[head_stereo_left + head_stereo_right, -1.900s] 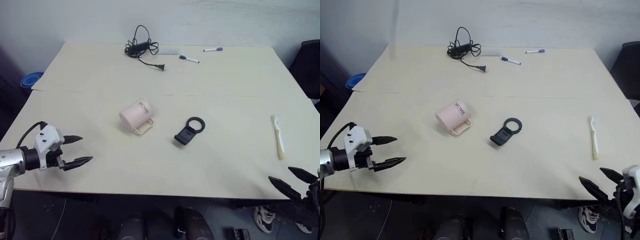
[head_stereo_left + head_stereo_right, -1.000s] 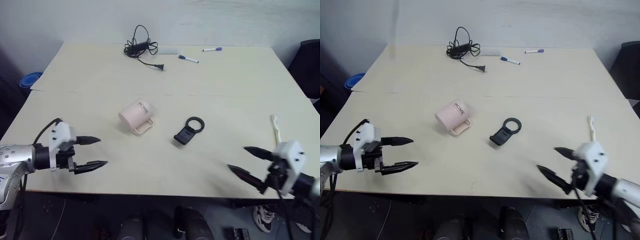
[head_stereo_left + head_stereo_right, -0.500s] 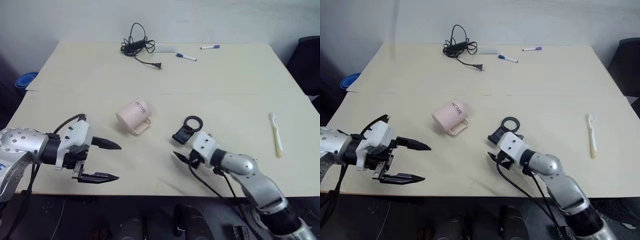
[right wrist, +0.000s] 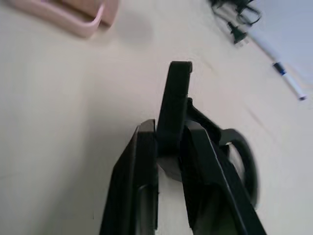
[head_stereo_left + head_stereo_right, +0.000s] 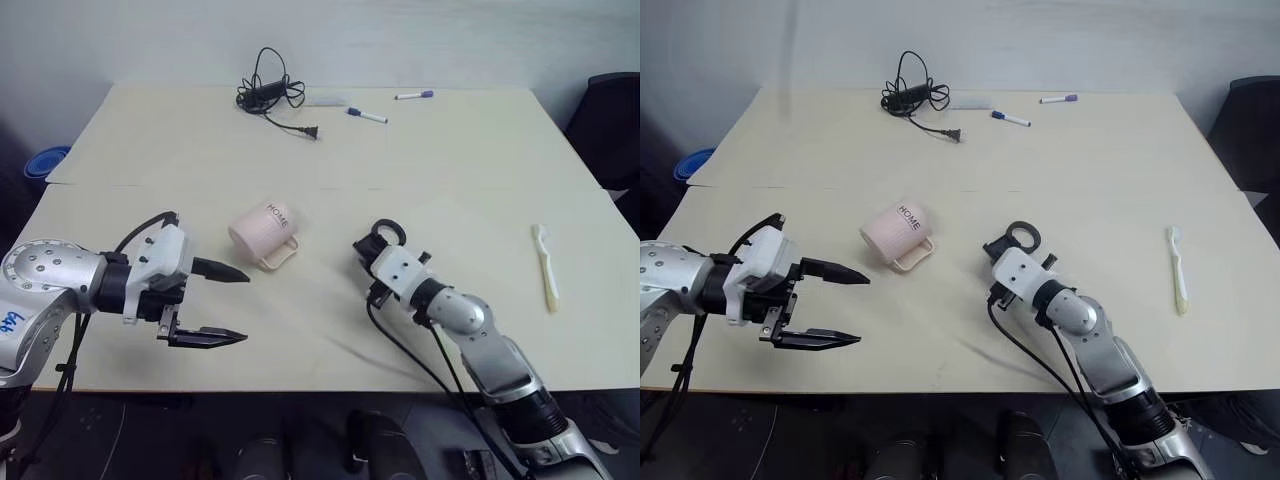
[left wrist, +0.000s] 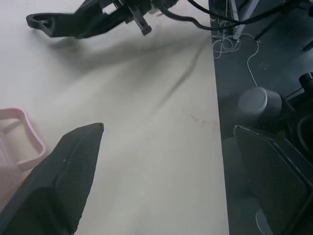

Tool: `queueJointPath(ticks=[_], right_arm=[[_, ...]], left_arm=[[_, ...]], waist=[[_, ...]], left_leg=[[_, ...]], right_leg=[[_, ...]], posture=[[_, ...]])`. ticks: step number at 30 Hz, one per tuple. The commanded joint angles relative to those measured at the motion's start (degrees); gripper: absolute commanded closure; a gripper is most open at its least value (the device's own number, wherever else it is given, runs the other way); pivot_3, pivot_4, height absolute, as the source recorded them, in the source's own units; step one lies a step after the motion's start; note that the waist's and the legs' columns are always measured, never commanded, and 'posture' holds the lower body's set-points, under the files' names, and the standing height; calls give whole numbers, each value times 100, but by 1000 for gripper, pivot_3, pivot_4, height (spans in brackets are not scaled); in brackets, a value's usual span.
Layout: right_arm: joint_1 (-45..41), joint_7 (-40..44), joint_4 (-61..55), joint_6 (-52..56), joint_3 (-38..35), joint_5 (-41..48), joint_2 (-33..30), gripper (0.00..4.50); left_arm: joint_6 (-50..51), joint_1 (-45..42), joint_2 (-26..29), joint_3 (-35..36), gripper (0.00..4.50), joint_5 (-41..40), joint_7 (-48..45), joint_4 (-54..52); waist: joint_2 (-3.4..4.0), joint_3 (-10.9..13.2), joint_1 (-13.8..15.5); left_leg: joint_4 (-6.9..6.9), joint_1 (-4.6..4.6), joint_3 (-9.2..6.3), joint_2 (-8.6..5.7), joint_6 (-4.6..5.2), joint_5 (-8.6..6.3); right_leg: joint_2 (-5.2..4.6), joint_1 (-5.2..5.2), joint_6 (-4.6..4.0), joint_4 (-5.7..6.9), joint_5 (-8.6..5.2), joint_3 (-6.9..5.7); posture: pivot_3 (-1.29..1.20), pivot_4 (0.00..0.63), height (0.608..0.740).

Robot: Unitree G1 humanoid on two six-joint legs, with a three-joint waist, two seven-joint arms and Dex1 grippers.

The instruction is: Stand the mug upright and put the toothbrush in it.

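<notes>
The mug [image 5: 262, 233] lies on its side near the middle of the desk [image 5: 450, 160], its loop handle turned toward the desk's near edge and the dark "HOME" lettering facing up. The toothbrush [image 5: 546, 266] lies flat well off to the right of the mug, near the desk's right edge, lengthwise from far to near with its head at the far end. Between the two, just right of the mug, is a black ring-ended clip [image 5: 378, 240]; the right end effector [image 4: 168, 147] has its two black fingers pressed together on the flat bar of that clip, as the right wrist view shows, with the clip's ring held up off the desk beyond the fingers. The left end effector [image 5: 225, 304] hangs over the desk just to the left of and nearer than the mug, pointing toward it, its fingers spread wide with nothing between them; one fingertip is close to the mug's handle but apart from it. In the left wrist view the pink handle shows beside one finger [image 6: 68, 171]. At the far edge of the desk lie a coiled black power cable [image 5: 270, 95] and two white marker pens [image 5: 366, 116], well apart from everything else.
</notes>
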Motion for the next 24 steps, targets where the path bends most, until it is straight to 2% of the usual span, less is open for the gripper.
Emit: queueJointPath(ticks=[1,4,8,11,13,17,24], right_arm=[[290,94,-157,186,-9,-6,11,4373],[397,54,-617,564,-540,-53,-227,4373],[451,58,-1311,1131,-2469,42,-1116,4373],[892,225,-1073,839,-3522,-165,-1946,4373],[1287,238,-612,591,-3961,-246,-2240,4373],[1740,201,324,51,-4270,-165,-2331,4373],[1823,-320,2502,-1183,-4135,-217,-2334,4373]], left_arm=[[-108,-232,-104,-143,0,78,33,95],[-161,-497,-298,-386,0,167,74,231],[-335,-905,-653,-756,0,350,7,516],[-542,-1250,-964,-1033,0,556,-35,857],[-630,-1453,-1173,-1180,0,652,-55,1014],[-790,-1698,-1434,-1379,0,798,-156,1174],[-953,-1996,-1681,-1523,0,983,-214,1352]], waist=[[-3,-2,2],[-3,-2,24],[23,14,141],[23,14,182],[8,9,174],[-6,15,114],[4,20,-12]], left_leg=[[0,0,0,2,-1,0],[0,-1,0,3,-2,0],[6,-20,-3,-19,14,1],[6,-22,7,-42,27,-3],[4,-23,4,-42,24,-5],[3,-13,16,-39,18,-3],[-2,9,36,-41,18,5]], right_leg=[[2,0,-1,1,0,2],[4,0,-2,4,-1,4],[-9,-3,13,1,8,-2],[-12,-6,25,-9,14,-9],[0,-3,25,-17,14,-13],[8,-2,22,-14,13,-7],[-1,0,22,-9,13,17]], posture=[[0,150,740],[0,150,740],[0,150,740],[0,150,740],[0,150,740],[0,150,740],[0,150,740]])
